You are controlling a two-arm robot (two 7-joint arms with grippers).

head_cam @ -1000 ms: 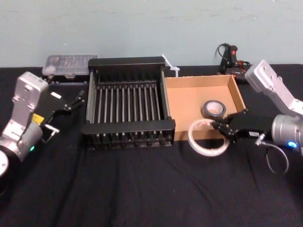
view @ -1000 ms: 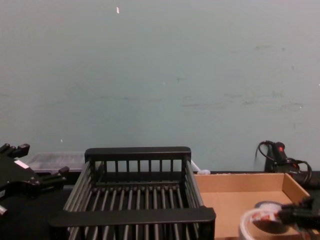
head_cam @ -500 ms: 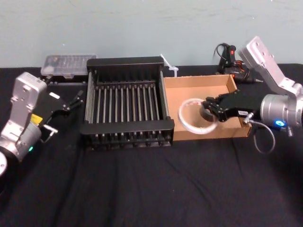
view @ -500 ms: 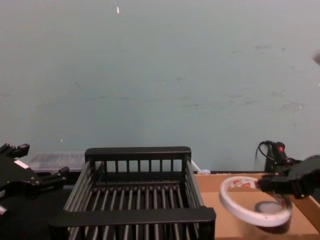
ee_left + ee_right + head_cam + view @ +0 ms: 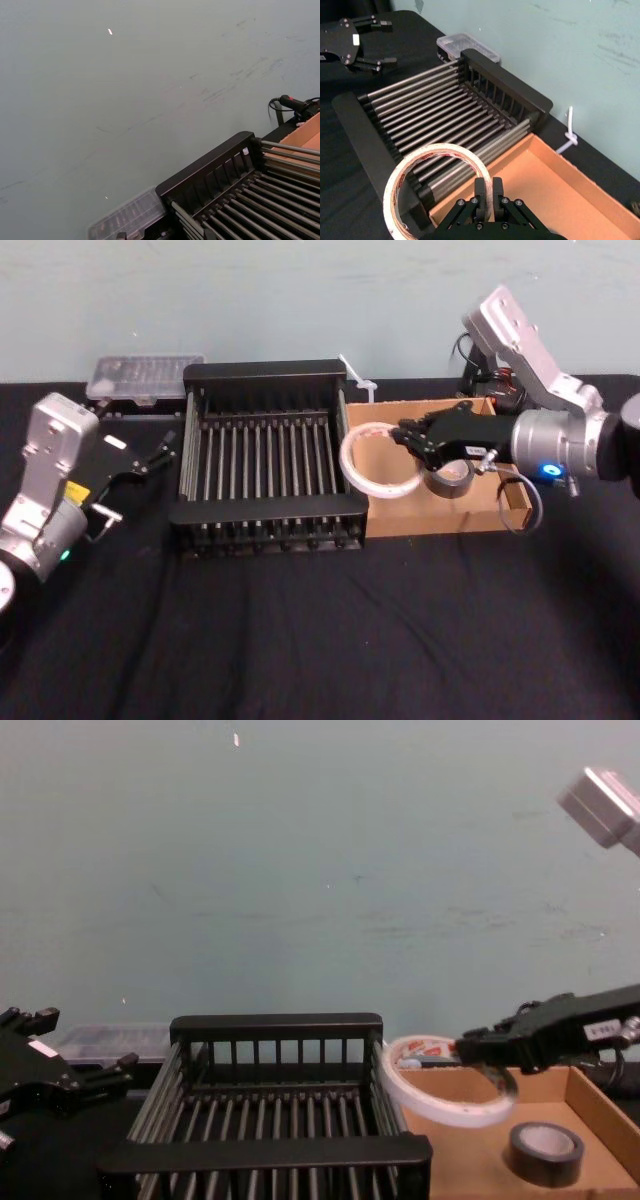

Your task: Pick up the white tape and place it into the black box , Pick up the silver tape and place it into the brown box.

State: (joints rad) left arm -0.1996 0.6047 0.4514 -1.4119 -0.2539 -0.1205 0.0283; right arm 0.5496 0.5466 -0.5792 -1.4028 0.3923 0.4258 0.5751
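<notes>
At 3 o'clock of black box [image 5: 270,508] we pinch white tape [image 5: 430,1108] rim, right gripper [image 5: 405,436]: light, stiff. Left gripper [image 5: 160,452] parked, wide.

A: Any writing you can make out?
B: None legible. The white tape [image 5: 445,1112] has red marks on its inner core, too small to read. A white label [image 5: 118,441] sits on the left jaws' black body, a yellow sticker [image 5: 75,490] on the left arm [image 5: 45,515], a small pale label [image 5: 602,1031] on the right jaws — all unreadable.
</notes>
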